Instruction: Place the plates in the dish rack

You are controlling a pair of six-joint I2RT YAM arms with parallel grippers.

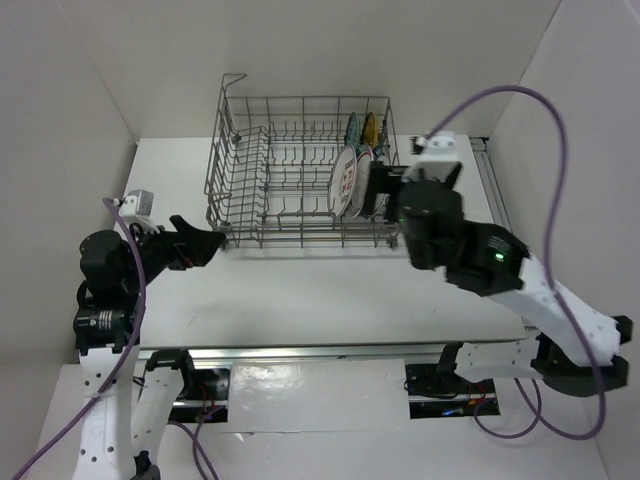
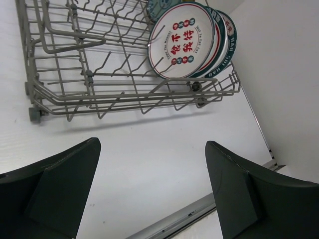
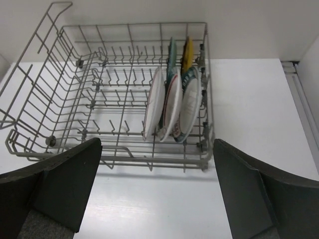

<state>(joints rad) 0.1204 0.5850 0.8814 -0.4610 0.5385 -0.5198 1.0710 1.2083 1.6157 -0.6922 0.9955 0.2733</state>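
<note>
The grey wire dish rack [image 1: 288,243] stands at the back middle of the table. Five plates stand upright between its tines at the right end. The white plate with red marks [image 1: 345,182] is in front, and the teal patterned plate [image 1: 352,128] and yellow plate [image 1: 369,128] stand behind. The right wrist view shows three white plates [image 3: 172,104] side by side, with the teal plate [image 3: 171,55] and yellow plate [image 3: 187,52] behind them. The red-marked plate also shows in the left wrist view [image 2: 182,42]. My right gripper [image 1: 378,192] is open and empty over the rack's front right corner. My left gripper [image 1: 210,243] is open and empty by the rack's front left corner.
White walls close in the table on the left, back and right. A metal rail [image 1: 492,190] runs along the table's right side. The table's front edge [image 1: 300,350] lies just ahead of the arm bases. The rack's left half [image 3: 99,94] holds only bare tines.
</note>
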